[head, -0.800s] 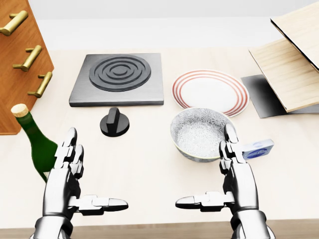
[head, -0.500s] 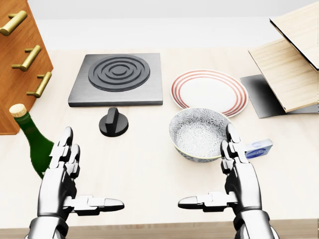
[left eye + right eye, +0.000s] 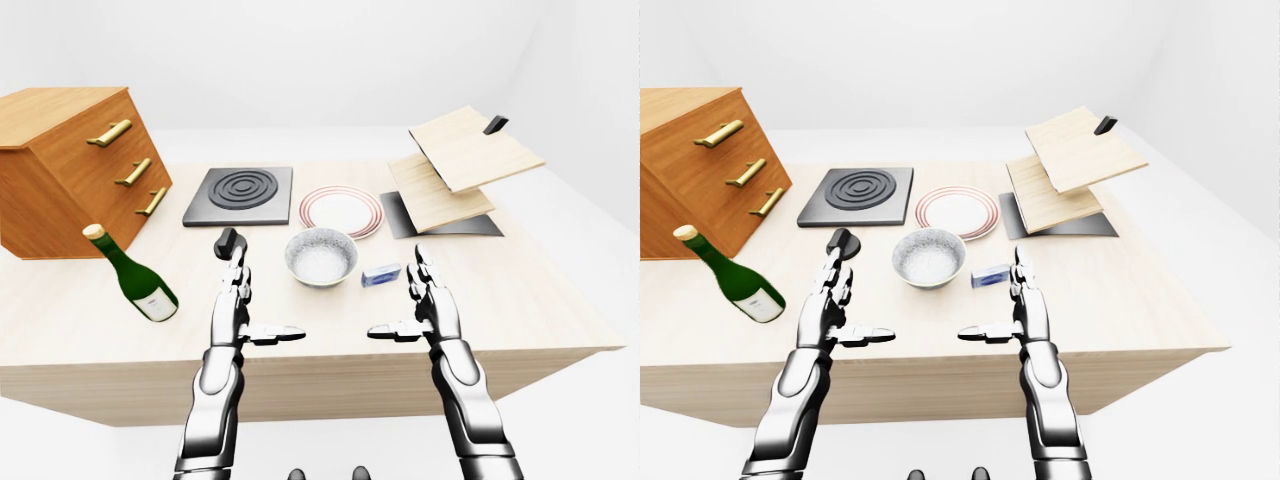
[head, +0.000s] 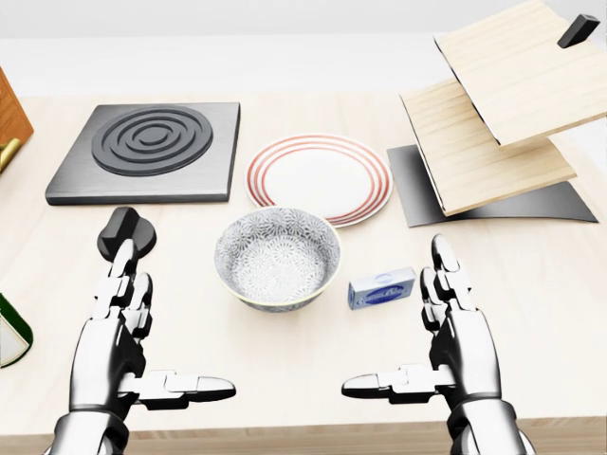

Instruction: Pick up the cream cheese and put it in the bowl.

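The cream cheese [image 4: 381, 287] is a small blue-and-white box lying flat on the table, just right of the patterned grey bowl [image 4: 277, 258]. The bowl holds nothing. My right hand [image 4: 446, 351] is open, fingers pointing up and thumb out to the left, below and a little right of the cream cheese, apart from it. My left hand [image 4: 128, 351] is open in the same pose at the lower left of the head view, below a black knob [image 4: 124, 233]. Both hands hold nothing.
A red-rimmed white plate [image 4: 319, 177] lies above the bowl. A black hob [image 4: 145, 150] sits at the upper left. Tilted wooden boards [image 4: 493, 104] on a dark mat stand at the upper right. A green bottle [image 3: 130, 274] and a wooden drawer cabinet [image 3: 70, 165] stand left.
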Controlling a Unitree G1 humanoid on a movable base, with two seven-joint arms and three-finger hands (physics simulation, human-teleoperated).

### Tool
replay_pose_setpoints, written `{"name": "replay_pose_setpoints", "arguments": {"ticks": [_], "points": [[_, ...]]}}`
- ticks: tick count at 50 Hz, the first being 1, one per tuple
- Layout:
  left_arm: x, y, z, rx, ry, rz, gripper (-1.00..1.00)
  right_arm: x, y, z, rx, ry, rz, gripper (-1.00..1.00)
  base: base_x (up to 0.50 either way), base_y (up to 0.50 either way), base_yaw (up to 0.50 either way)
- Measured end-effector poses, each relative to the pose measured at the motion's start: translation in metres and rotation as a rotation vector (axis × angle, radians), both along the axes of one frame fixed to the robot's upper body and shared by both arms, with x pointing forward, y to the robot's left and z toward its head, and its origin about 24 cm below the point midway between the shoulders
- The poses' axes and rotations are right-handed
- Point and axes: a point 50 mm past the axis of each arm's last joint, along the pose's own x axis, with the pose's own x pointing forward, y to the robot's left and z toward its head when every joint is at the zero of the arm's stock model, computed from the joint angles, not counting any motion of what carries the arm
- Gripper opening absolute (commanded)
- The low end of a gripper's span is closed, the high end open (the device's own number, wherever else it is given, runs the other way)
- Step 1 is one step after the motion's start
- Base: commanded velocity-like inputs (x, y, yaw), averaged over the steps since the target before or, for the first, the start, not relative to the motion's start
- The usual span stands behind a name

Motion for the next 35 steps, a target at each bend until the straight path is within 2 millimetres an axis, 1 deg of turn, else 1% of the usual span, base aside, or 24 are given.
{"name": "replay_pose_setpoints", "arguments": {"ticks": [10,21,35], "points": [[-0.0003,0.0011,0.0005,0.001,0.000,0.000,1.00,0.0007,0.0022,-0.0011,-0.016,0.000,-0.004,1.00,0.00,0.00,0.00],[-0.0016,0.0018,0.0006,0.000,0.001,0.001,1.00,0.0003,0.0030,-0.0032,-0.014,0.010,0.000,1.00,0.45,0.00,0.00],[-0.0020,0.0023,0.0021,-0.003,-0.004,0.000,1.00,0.0029,0.0014,-0.0026,-0.033,-0.007,-0.027,1.00,0.00,0.00,0.00]]}}
